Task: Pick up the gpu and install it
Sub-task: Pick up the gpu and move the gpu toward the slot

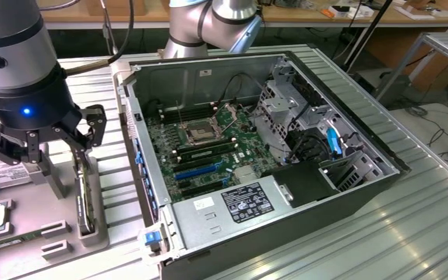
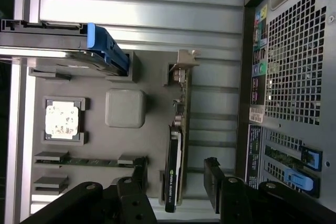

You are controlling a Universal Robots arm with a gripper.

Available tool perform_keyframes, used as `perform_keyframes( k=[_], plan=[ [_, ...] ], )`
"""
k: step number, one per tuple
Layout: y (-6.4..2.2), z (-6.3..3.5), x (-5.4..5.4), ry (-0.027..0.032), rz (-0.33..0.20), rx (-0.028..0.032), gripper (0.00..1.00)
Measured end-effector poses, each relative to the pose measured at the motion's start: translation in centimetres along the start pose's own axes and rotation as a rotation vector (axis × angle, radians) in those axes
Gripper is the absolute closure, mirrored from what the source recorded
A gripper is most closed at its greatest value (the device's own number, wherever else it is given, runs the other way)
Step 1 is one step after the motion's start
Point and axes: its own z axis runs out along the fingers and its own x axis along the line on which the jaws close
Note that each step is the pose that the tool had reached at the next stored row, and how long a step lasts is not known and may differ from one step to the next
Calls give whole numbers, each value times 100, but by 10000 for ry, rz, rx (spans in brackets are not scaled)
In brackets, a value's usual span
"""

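Note:
The gpu point(image 1: 87, 195) stands on its edge in a slot of a grey fixture tray point(image 1: 45, 204) at the exterior view's left, beside the open computer case point(image 1: 286, 175). In the wrist view the gpu point(image 2: 176, 156) is a thin dark card with a silver end bracket point(image 2: 187, 59). My gripper point(image 1: 56, 143) hangs above the tray, over the card's far end. The gripper point(image 2: 176, 179) is open, with one dark finger point(image 2: 139, 177) on each side of the card's line and not touching it. Nothing is held.
On the tray also lie a hard drive with a blue handle point(image 2: 68, 43), a processor chip point(image 2: 63, 119), a memory stick point(image 2: 86, 160) and a grey block point(image 2: 125, 107). The case's motherboard point(image 1: 200, 146) with blue slots point(image 1: 200, 170) lies exposed. The case's perforated rear wall point(image 2: 296, 66) stands close to the card.

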Motion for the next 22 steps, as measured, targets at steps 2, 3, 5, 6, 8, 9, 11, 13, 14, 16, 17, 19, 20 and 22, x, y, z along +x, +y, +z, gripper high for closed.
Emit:
perform_keyframes(
  k=[2, 3, 5, 6, 8, 9, 11, 13, 14, 16, 17, 19, 20, 22],
  plan=[
    [-1, 26, 1, 0, 0, 0, 44],
    [-2, 38, 1, 0, 0, 0, 44],
    [-3, 58, 1, 0, 0, 0, 44],
    [-3, 66, 1, 0, 0, 0, 44],
    [-4, 86, 2, 1, 0, 0, 44],
    [-4, 96, 2, 0, 0, 0, 44],
    [-5, 117, 3, 0, 0, 0, 44],
    [-6, 140, 3, -1, 0, 0, 44],
    [-6, 148, 3, 0, 0, 0, 44],
    [-7, 166, 4, 0, 0, 0, 44],
    [-8, 177, 4, 0, 0, 0, 44],
    [-9, 199, 5, 0, 0, 0, 44],
    [-9, 208, 5, 0, 0, 0, 44],
    [-10, 230, 6, 0, 0, 0, 44]
  ],
)
